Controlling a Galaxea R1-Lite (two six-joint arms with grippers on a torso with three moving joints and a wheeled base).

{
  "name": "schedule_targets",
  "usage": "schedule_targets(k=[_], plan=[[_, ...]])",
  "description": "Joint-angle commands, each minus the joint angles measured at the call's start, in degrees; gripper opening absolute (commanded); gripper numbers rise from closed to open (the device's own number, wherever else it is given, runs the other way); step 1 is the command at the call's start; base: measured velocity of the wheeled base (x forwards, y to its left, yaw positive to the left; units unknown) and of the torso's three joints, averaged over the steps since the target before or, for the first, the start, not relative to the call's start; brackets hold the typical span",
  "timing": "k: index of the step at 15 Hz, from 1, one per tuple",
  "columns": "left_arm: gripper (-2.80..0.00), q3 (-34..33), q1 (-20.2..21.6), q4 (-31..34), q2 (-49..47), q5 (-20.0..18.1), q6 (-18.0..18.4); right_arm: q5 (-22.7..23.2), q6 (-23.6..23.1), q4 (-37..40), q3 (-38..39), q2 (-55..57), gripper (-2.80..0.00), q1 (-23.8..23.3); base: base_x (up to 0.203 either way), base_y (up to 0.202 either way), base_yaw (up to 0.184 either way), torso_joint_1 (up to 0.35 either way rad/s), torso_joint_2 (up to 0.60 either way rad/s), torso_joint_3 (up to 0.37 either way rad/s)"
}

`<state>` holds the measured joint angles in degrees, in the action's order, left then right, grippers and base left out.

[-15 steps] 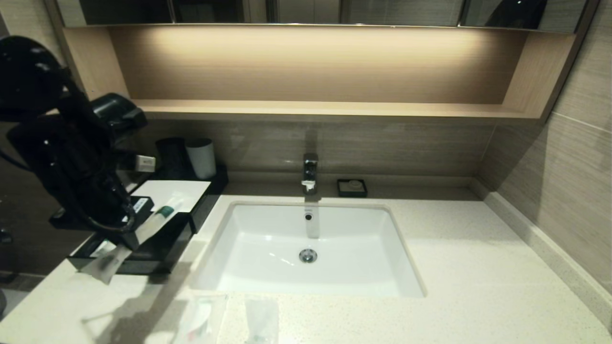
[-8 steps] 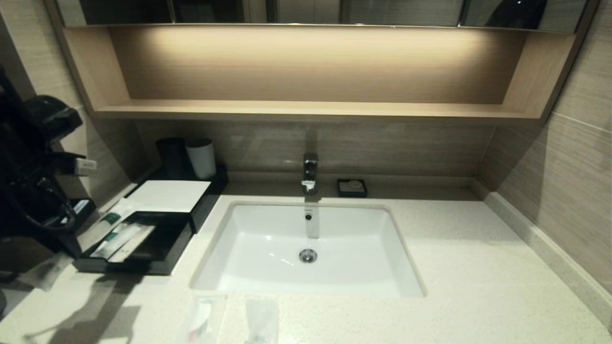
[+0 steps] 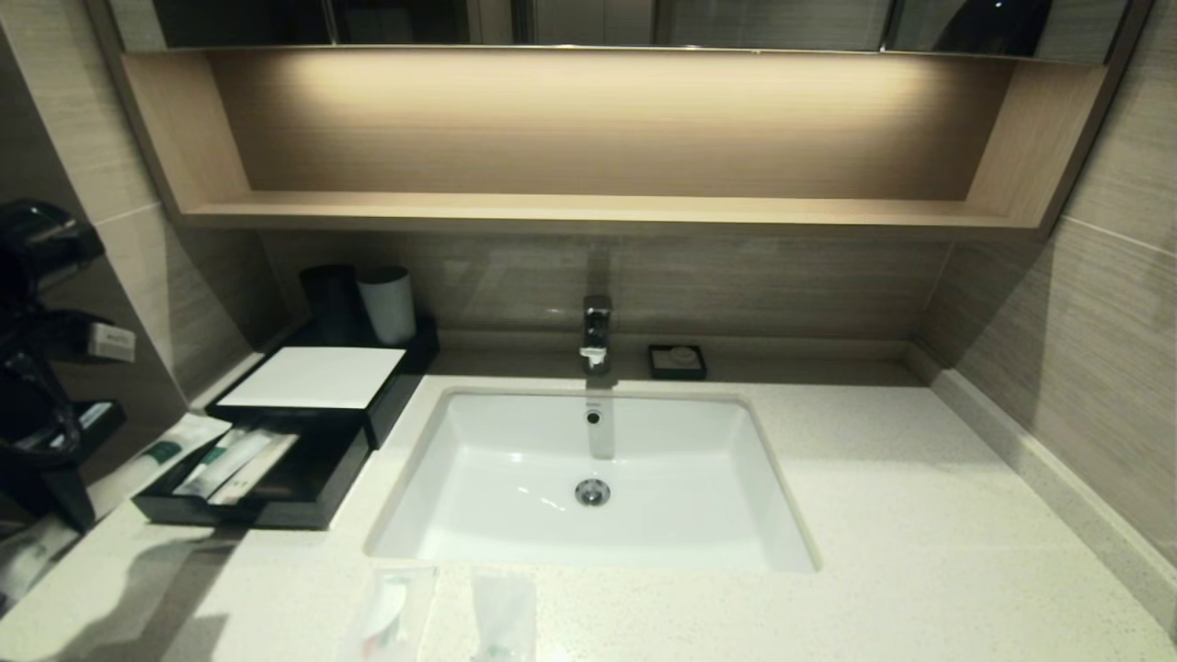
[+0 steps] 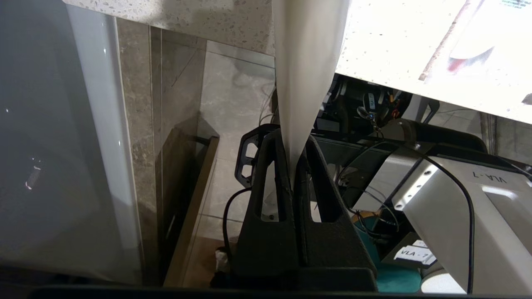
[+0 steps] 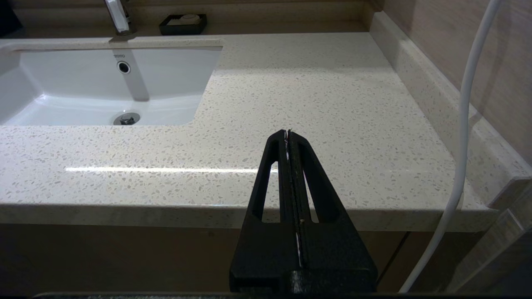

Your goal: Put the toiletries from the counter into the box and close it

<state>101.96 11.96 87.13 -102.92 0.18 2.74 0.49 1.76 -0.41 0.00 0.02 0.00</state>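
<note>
My left gripper (image 4: 292,137) is shut on the end of a long white stick pack (image 4: 307,62). In the head view that pack (image 3: 161,452), with its green band, slants from the box's left side out past the counter's left edge, beside my left arm (image 3: 41,432). The black box (image 3: 377,405) with its white top panel stands left of the sink, its drawer (image 3: 303,492) pulled open with two slim packs (image 3: 234,462) inside. Two flat sachets (image 3: 386,616) (image 3: 501,618) lie at the counter's (image 3: 919,515) front edge. My right gripper (image 5: 288,135) is shut and empty, just off the counter's front right edge.
The white sink basin (image 3: 680,515) with its tap (image 3: 596,333) fills the counter's middle. A black cup and a pale grey cup (image 3: 388,303) stand behind the box. A small black soap dish (image 3: 677,361) sits at the back. A tan wooden shelf (image 3: 588,210) overhangs.
My left arm has swung left, away from above the open drawer to beyond the counter's left edge, carrying the stick pack with it. The drawer's contents now show.
</note>
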Motion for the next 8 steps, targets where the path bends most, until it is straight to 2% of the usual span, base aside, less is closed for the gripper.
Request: schedule_targets(k=[1, 8], plan=[[-2.8, -0.1, 0.1, 0.5, -1.8, -0.1, 0.0, 0.0, 0.0, 0.0, 0.0, 0.1, -2.8, 0.0, 0.0, 0.0, 0.0, 0.0, 0.0, 0.0], [-2.8, 0.2, 0.1, -0.2, -6.8, -0.2, 0.0, 0.0, 0.0, 0.0, 0.0, 0.1, -2.8, 0.0, 0.0, 0.0, 0.0, 0.0, 0.0, 0.0]])
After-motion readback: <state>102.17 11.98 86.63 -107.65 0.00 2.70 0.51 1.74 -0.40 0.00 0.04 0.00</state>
